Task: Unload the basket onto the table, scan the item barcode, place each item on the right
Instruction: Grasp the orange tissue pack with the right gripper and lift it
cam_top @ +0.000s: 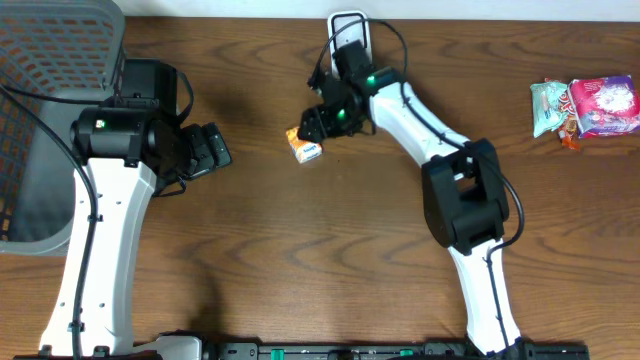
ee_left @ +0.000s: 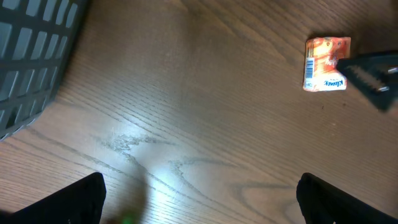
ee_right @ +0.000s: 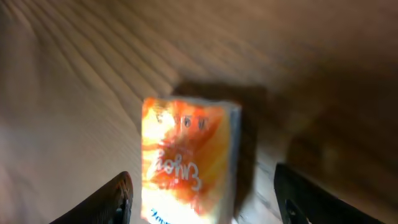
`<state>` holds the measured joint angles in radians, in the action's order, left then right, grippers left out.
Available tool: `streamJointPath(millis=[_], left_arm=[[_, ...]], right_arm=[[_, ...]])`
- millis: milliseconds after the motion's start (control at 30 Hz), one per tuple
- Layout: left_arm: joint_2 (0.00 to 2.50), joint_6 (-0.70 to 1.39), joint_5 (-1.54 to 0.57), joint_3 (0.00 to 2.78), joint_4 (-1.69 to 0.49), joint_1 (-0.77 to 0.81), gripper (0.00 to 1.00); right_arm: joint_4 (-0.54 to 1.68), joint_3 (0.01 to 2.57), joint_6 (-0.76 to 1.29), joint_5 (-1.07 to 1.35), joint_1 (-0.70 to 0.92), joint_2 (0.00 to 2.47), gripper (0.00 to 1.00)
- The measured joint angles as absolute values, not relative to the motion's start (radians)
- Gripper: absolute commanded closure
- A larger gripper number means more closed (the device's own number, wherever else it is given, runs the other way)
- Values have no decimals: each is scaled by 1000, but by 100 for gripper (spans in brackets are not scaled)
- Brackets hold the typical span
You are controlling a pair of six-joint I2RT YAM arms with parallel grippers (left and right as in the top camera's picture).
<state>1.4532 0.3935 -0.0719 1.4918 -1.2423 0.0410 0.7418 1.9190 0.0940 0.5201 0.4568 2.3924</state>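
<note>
The small orange tissue pack [cam_top: 305, 148] lies on the wooden table [cam_top: 330, 250], about mid-width and toward the far side. The right gripper [cam_top: 314, 124] hangs over it with its jaws apart and the pack between them. Its wrist view is blurred and crops the fingers [ee_right: 118, 199], so contact cannot be judged. Print on the pack's white edge reads "Kleenex". The left gripper [cam_top: 212, 150], spread wide and empty, sits well left, by a grey basket [cam_top: 40, 60] cut off by the frame.

Dark wood-grain table [cam_top: 300, 250] with a soft sheen, glossy plastic-wrapped tissue pack [cam_top: 305, 146], matt grey plastic basket [cam_top: 40, 60], shiny snack wrappers [cam_top: 585, 108]
</note>
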Motion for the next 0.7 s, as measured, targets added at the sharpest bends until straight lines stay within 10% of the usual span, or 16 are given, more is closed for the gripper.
streamJointPath(millis=[500,700], left_arm=[[1453,393,-72,1492,-1242,41,3],[1453,393,-72,1492,-1242,41,2]], right_arm=[[632,1792,128,564,490,2364,99],[687,1816,159,612,465,2365,99]])
